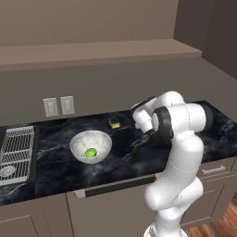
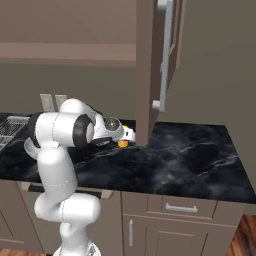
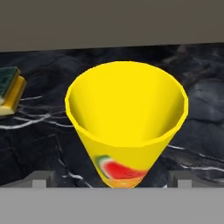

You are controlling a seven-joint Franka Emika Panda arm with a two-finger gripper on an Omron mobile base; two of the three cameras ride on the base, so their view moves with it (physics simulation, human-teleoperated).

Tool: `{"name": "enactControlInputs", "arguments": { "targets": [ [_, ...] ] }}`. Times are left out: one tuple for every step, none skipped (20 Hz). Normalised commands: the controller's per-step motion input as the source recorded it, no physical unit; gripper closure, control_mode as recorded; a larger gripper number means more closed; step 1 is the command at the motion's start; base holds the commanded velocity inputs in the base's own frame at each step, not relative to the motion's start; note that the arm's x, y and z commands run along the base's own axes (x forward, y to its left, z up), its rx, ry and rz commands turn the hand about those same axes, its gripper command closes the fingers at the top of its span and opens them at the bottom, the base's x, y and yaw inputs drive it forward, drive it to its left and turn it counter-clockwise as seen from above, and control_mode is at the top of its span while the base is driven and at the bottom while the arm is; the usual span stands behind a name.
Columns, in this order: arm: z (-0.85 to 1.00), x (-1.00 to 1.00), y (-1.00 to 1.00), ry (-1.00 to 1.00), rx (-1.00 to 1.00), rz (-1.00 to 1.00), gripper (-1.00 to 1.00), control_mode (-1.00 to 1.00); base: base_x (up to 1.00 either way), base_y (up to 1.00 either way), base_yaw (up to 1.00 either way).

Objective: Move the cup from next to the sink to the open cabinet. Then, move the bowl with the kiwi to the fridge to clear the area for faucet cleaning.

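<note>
End effector: we see the end effector (image 3: 112, 179) with its two small grey tips spread as wide as they go, one on each side of the cup's foot; nothing is gripped. From the right base camera it (image 2: 129, 135) sits low over the tabletop, just beside the cabinet door.

Cup: the small, smooth yellow cone-shaped cup (image 3: 127, 122) stands upright on the tabletop between the tips, wide at the mouth and narrow at the base, with a red-and-green watermelon mark low on its side. From the right base camera a bit of yellow (image 2: 122, 144) shows under the hand.

Tabletop: we note a glossy black marble-look tabletop (image 1: 139, 155) with white veins.

Sponge: a flat yellow-and-green sponge block (image 1: 114, 122) lies near the back wall, well apart from the bowl; in the hand view it (image 3: 9, 91) is left of the cup.

Bowl: the wide round white-grey speckled bowl (image 1: 79, 142) rests on the tabletop, left of the arm.

Kiwi: a small bright green rounded kiwi piece (image 1: 90, 152) lies inside the bowl.

Sink: a wire rack sits in the basin of the black sink (image 1: 33, 173) at the left edge.

Cabinet: a long flat taupe-brown shelf board (image 1: 92, 51) runs above; its plain door (image 2: 150, 60) hangs open.
</note>
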Motion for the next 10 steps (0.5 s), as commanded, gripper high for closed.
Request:
{"name": "enactControlInputs", "arguments": {
  "targets": [
    [0.0,0.09,0.0,-0.08,0.0,0.0,-1.0,-1.0,0.0,0.0,0.0],
    [0.0,0.09,0.0,-0.07,0.0,0.0,-1.0,-1.0,0.0,0.0,0.0],
    [0.0,0.1,0.0,-0.07,0.0,0.0,-1.0,-1.0,0.0,0.0,0.0],
    [0.0,0.05,0.0,-0.07,0.0,0.0,-1.0,-1.0,0.0,0.0,0.0],
    [0.0,0.06,0.0,-0.07,0.0,0.0,-1.0,-1.0,0.0,0.0,0.0],
    [0.0,0.03,0.0,-0.08,0.0,0.0,-1.0,-1.0,0.0,0.0,0.0],
    [0.0,0.04,0.0,-0.09,0.0,0.0,-1.0,-1.0,0.0,0.0,0.0],
    [0.0,0.03,0.0,-0.08,0.0,0.0,-1.0,-1.0,0.0,0.0,0.0],
    [0.0,0.03,0.0,-0.06,0.0,0.0,-1.0,-1.0,0.0,0.0,0.0],
    [-0.01,0.03,0.0,-0.03,0.0,0.0,-1.0,-1.0,0.0,0.0,0.0]
  ]
}}
